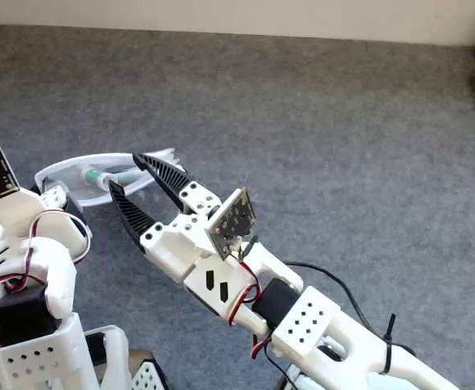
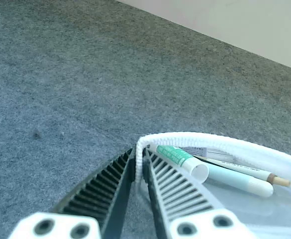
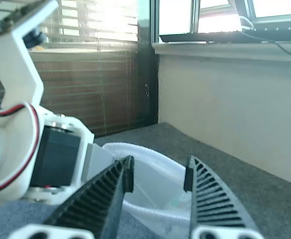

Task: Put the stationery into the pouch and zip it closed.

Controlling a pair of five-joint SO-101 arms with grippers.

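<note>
Left wrist view: my left claw (image 2: 138, 155) is pinched on the pouch (image 2: 225, 143) rim at one end, pens (image 2: 235, 180) lying inside. High view: my right claw (image 1: 124, 171) is spread apart at the pouch's other end, over the grey mat (image 1: 326, 130).
</note>
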